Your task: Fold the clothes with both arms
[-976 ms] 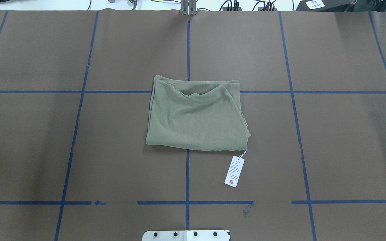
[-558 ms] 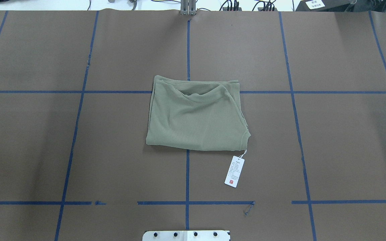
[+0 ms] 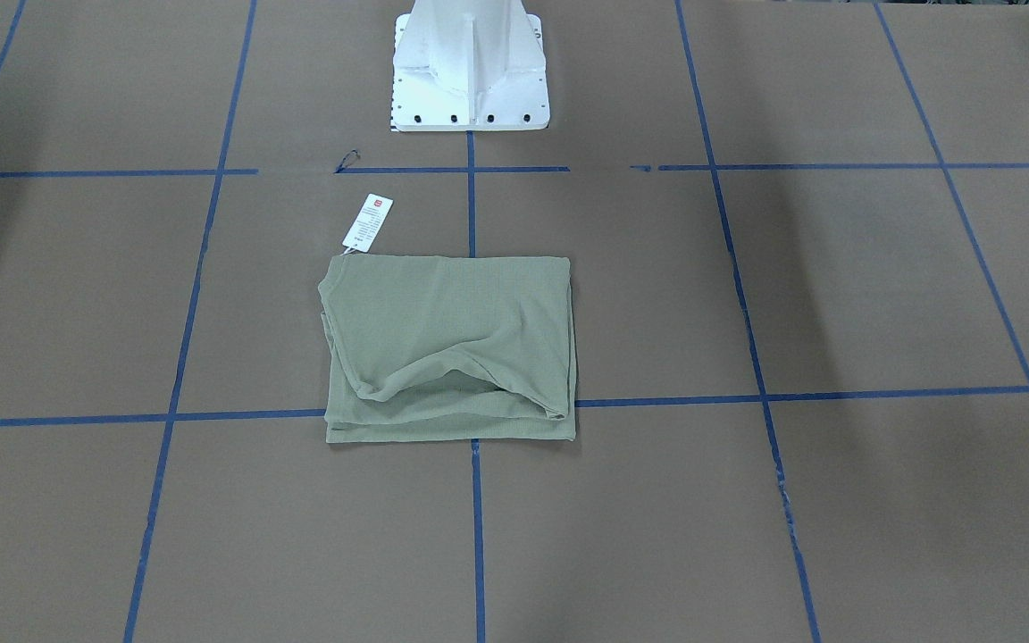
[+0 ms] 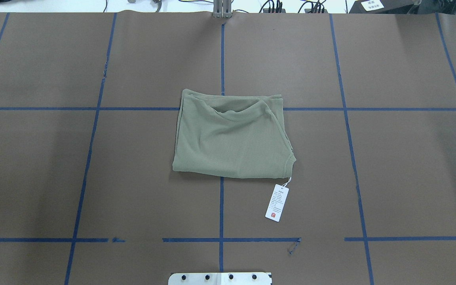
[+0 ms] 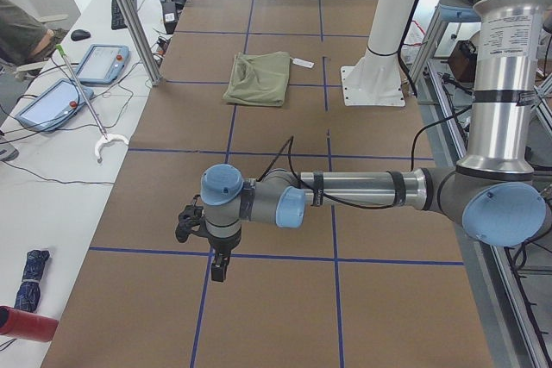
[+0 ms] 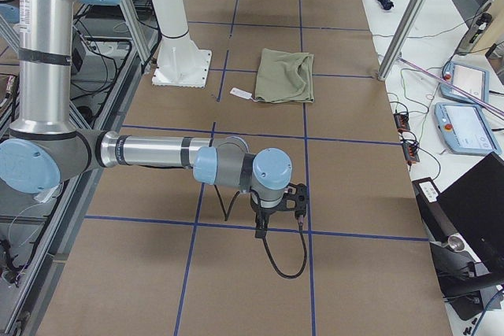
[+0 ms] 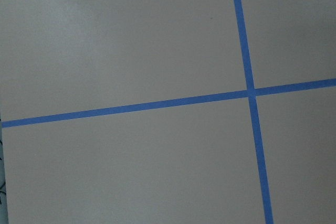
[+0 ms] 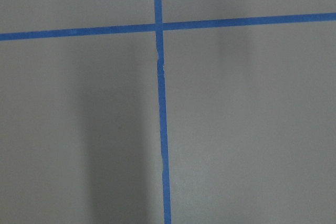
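Exterior left, folded shirt (image 5: 259, 79) far from left pincer (image 5: 217, 268), right pincer (image 6: 260, 230), spread cannot tell

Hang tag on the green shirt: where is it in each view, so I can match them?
Front-facing: hang tag upper left, above the shirt.
Overhead: tag below the shirt's lower right corner.
Exterior left: tag top centre, right of shirt.
Exterior right: tag upper centre, left of shirt.
Both wrist views: not in them.
Landmark in all four exterior views: white pedestal base, on the shirt's tag side.
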Tool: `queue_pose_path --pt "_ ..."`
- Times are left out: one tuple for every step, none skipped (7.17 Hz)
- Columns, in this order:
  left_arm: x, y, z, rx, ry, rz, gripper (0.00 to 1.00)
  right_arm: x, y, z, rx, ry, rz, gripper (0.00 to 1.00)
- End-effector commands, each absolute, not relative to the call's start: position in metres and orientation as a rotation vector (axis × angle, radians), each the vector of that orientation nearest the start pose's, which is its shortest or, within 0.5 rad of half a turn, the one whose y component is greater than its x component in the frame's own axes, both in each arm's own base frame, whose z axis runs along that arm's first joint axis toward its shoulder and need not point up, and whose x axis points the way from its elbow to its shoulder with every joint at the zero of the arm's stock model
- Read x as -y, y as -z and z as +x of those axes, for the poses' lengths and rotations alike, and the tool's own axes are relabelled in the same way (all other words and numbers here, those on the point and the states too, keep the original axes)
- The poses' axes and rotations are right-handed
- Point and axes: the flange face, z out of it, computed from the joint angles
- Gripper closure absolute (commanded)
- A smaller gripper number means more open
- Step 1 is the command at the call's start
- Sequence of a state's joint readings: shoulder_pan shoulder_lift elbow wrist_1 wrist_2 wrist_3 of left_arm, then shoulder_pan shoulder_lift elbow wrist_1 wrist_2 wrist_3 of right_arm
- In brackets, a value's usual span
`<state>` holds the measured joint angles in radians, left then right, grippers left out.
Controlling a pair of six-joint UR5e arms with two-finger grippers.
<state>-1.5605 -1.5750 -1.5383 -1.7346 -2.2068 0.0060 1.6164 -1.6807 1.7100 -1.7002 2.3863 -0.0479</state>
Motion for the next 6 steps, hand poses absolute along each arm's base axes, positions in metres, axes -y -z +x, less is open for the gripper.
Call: queue_pose_path --pt "0.507 -0.662 -0.068 -0.636 -0.058 0.133 0.00 0.446 -0.643 0.079 0.814 -0.025 -0.040 0.00" --pt "0.508 -0.662 -0.068 -0.636 -0.059 0.134 0.00 0.449 -0.641 0.077 0.812 -0.019 -0.037 0.00" --pt "0.508 -0.661 -0.068 -0.636 -0.059 0.136 0.00 0.449 -0.641 0.074 0.809 -0.012 -0.041 0.00" --pt "0.508 -0.661 -0.068 -0.636 -0.059 0.136 0.00 0.452 -0.641 0.074 0.789 -0.006 -0.039 0.00" --pt "0.508 -0.661 -0.068 -0.636 -0.059 0.136 0.00 0.458 -0.636 0.074 0.782 -0.002 -0.030 0.00" --pt "0.509 -0.660 -0.067 -0.636 -0.061 0.137 0.00 0.462 -0.639 0.073 0.784 -0.003 -0.036 0.00"
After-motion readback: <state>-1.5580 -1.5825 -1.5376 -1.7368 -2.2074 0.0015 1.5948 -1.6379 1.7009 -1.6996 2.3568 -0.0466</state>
